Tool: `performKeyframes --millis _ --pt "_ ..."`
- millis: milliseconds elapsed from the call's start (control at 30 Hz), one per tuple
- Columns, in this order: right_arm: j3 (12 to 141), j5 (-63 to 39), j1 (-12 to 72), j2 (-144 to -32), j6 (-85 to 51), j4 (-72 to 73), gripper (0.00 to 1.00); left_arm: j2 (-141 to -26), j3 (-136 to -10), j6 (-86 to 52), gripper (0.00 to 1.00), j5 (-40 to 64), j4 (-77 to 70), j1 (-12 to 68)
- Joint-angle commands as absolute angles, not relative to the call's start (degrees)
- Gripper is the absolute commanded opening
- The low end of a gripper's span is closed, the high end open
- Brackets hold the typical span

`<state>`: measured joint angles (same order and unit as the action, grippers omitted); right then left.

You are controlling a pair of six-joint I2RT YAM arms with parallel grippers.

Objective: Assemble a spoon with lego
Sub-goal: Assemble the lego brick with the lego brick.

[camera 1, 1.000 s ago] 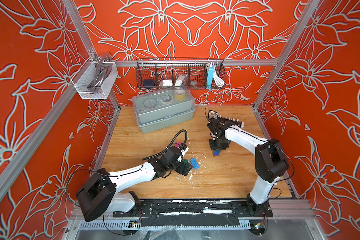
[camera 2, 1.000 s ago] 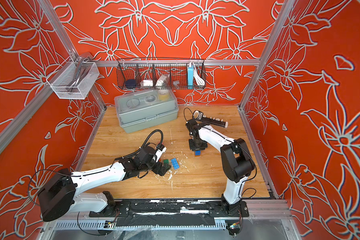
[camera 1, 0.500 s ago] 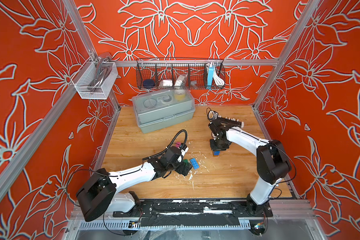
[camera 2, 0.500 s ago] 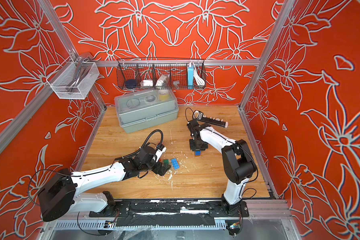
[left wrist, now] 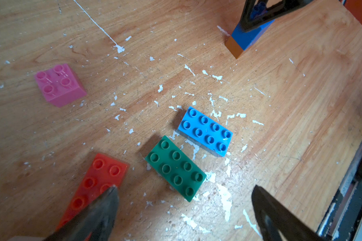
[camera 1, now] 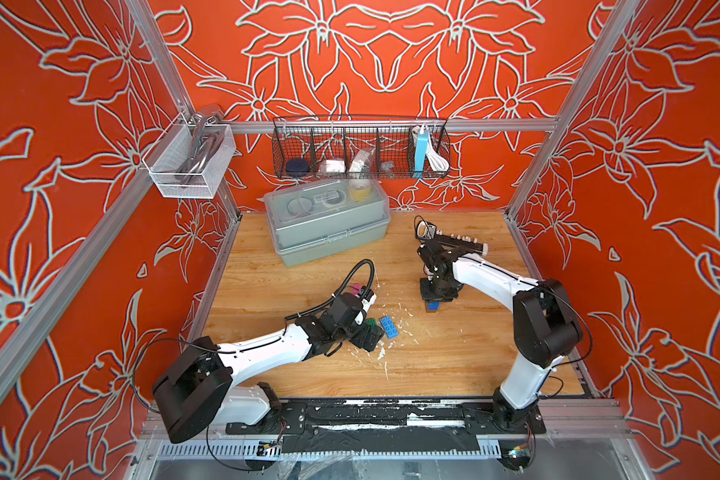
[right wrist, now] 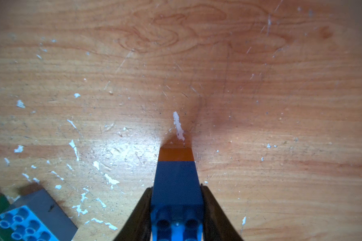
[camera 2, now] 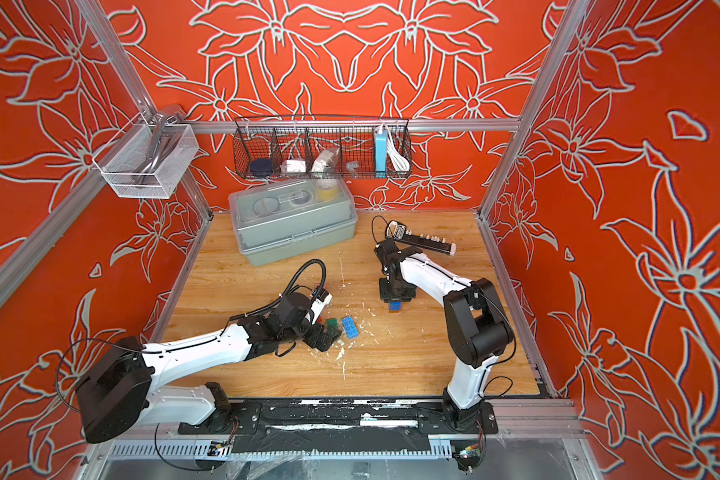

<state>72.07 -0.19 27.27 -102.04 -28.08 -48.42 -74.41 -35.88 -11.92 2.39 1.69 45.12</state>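
The right gripper [right wrist: 176, 187] pinches a dark blue brick [right wrist: 176, 179] between jaws set flush against its side walls. It holds the brick upright, studs up, on a brown brick [right wrist: 175, 154] that rests on the wooden table [right wrist: 259, 83]. The grip looks meant to steady this two-brick stack, likely the start of the spoon's stem, while it is seated. Well apart, across a patch of white flecks, the left gripper [left wrist: 185, 187] hovers with its fingers spread wide and one end of a green brick [left wrist: 176, 168] between them. A light blue brick [left wrist: 205, 130] lies just beside the green one, a red brick [left wrist: 98, 177] is partly hidden behind one finger, and a pink brick [left wrist: 59, 84] sits farther off. All four lie loose, studs up, so the spoon's head appears unbuilt.
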Motion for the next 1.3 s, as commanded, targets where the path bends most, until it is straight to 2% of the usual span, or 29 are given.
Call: performKeyframes --millis 0,167,300,767,1267 --pt "71.6 -0.7 26.9 -102.4 -29.1 -50.6 0.46 -73.1 -36.8 -11.3 0.98 1.5 2.7 45.5" --pt "72.2 -1.4 26.9 -101.2 -29.2 -51.3 0.59 -72.8 -36.8 -11.2 0.98 1.5 3.0 45.6" --pt "71.9 -3.5 27.0 -101.0 -29.5 -50.9 0.63 -72.6 -36.8 -11.2 0.98 1.4 3.1 45.6" --pt "70.7 -9.1 27.5 -102.4 -30.5 -47.7 0.63 -71.5 -36.4 -11.1 0.99 1.0 3.6 45.6" --pt "75.7 1.2 28.7 -89.3 -26.8 -58.0 0.64 -68.9 -34.9 -12.6 0.98 -0.4 3.7 45.5"
